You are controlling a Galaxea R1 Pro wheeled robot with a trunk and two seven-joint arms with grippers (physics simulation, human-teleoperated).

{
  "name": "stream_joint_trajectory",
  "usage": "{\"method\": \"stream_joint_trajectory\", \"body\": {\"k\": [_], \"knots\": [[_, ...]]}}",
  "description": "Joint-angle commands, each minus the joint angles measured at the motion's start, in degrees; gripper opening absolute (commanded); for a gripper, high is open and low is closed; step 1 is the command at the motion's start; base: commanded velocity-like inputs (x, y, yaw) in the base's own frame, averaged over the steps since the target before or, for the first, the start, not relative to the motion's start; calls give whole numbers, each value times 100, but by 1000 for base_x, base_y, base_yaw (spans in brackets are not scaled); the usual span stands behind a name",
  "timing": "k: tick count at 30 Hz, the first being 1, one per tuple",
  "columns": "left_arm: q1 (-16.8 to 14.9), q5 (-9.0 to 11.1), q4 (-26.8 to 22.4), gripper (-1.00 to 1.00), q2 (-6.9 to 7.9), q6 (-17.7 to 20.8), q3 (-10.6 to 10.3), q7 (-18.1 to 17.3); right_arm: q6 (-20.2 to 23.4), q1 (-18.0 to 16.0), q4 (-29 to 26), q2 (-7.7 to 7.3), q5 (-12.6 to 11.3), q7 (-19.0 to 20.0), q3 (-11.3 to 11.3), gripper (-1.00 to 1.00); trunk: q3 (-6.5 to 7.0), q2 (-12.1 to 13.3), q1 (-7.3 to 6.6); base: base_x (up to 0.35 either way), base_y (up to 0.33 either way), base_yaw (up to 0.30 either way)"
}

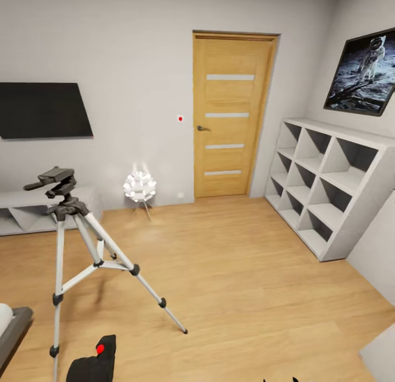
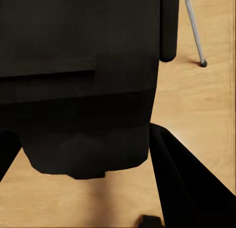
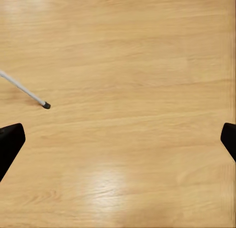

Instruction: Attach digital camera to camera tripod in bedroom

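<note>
Black and boxy, the digital camera (image 1: 94, 363) sat at the bottom edge of the head view with a round red button on top, its lower part cut off by the frame. In the left wrist view it loomed dark between the left gripper (image 2: 83, 154) jaws, which were closed on it; detail there was hard to make out. Just beyond it stood the camera tripod (image 1: 74, 245) on the light wood floor (image 1: 236, 272), silver-grey legs spread, black head with a pan handle on top. The right gripper (image 3: 118, 139) had its jaws spread wide above bare floor, one tripod foot nearby. Farther off were a wooden door (image 1: 230, 116), white shelves (image 1: 323, 184) and a dark screen (image 1: 44, 110).
</note>
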Motion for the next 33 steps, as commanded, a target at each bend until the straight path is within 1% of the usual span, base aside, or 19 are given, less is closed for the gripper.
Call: {"method": "stream_joint_trajectory", "body": {"k": [1, 22, 26, 33], "knots": [[-3, 7, -2, -100, 1, -10, -47, 42, -16, -6, 6, 2, -13, 37, -14, 100, -11, -11, 6, 273, -211, -109], [-3, 7, -2, -100, -15, -9, -55, 42, -19, -6, 6, 16, -10, 37, -10, 100, -11, -11, 6, 313, -158, -10], [-3, 7, -2, -100, -14, -8, -53, 45, -19, -6, 6, 10, -11, 37, -10, 100, -11, -11, 6, 288, -218, -156], [-3, 7, -2, -100, -8, -7, -55, 47, -18, -6, 6, 9, -6, 37, -10, 100, -11, -11, 6, 303, -141, -271]]}}
